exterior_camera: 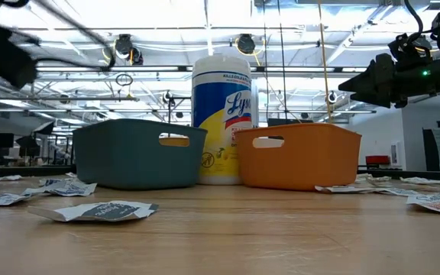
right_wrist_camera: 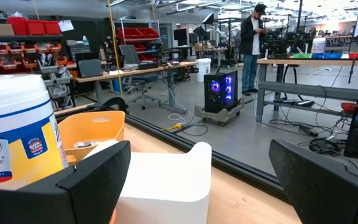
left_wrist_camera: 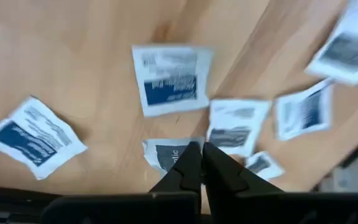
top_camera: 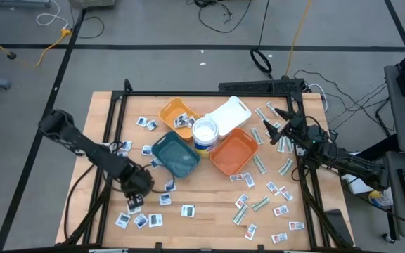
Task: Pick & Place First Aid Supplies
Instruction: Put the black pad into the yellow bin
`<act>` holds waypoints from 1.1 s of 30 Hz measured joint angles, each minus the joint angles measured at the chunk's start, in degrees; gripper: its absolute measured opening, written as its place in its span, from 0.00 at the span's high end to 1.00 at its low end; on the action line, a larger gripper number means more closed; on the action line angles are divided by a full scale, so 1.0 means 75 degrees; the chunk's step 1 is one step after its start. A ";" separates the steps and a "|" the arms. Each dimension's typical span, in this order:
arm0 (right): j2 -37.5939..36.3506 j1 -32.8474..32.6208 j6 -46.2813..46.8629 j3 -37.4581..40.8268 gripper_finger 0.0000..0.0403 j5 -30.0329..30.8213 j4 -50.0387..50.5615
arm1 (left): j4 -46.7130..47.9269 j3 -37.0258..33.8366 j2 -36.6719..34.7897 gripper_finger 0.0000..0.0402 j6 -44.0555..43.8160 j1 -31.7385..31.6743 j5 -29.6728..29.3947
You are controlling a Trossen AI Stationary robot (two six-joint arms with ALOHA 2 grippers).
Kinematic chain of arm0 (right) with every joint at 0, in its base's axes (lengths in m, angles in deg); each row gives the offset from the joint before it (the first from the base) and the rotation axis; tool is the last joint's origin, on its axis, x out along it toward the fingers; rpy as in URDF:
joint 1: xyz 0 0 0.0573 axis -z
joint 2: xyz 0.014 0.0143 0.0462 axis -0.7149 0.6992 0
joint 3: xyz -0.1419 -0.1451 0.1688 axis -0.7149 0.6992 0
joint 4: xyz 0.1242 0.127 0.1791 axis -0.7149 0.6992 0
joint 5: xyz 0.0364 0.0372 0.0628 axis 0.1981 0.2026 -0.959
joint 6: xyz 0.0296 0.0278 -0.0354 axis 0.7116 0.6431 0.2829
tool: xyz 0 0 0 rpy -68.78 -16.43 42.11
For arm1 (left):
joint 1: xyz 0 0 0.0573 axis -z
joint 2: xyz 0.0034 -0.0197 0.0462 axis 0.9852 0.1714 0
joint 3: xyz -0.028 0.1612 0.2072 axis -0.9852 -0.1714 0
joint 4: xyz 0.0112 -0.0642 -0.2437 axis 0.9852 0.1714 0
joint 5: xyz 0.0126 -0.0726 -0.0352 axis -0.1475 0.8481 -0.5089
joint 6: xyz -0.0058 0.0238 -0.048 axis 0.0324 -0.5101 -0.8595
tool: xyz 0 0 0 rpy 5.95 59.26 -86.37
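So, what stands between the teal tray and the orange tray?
In the low view, the white round tub stands between the teal tray and the orange tray; the high view shows it touching or nearly touching both.

A grey floor (top_camera: 153,28) strewn with cables surrounds the table, with workbenches (right_wrist_camera: 135,71) and red bins (right_wrist_camera: 33,27) beyond.

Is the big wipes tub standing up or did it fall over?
Standing up. The white round tub sits upright on the table between the teal tray and the orange tray, its lid facing up in the high view.
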 joint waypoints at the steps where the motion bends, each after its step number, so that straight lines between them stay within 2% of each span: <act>1: -0.0001 0.0000 0.0000 0.0000 0.06 0.0002 0.0000 | 0.0147 0.0079 -0.0146 0.99 -0.0066 -0.0101 -0.0074; 9: 0.0001 0.0003 0.0002 0.0001 0.06 0.0002 0.0000 | 0.1933 0.0842 -0.1079 0.99 -0.0261 -0.0813 -0.1048; 17: 0.0001 0.0002 0.0002 0.0000 0.06 0.0002 0.0000 | 0.3115 0.1521 -0.1241 0.99 -0.0053 -0.1535 -0.1553; 25: 0.0000 0.0001 0.0000 0.0002 0.06 0.0000 0.0000 | 0.3233 0.2391 -0.0425 0.99 0.2024 -0.3991 -0.1852; 33: -0.0001 0.0001 0.0001 0.0001 0.06 0.0000 0.0000 | 0.3278 0.3814 0.1088 0.99 0.4074 -0.6136 -0.1865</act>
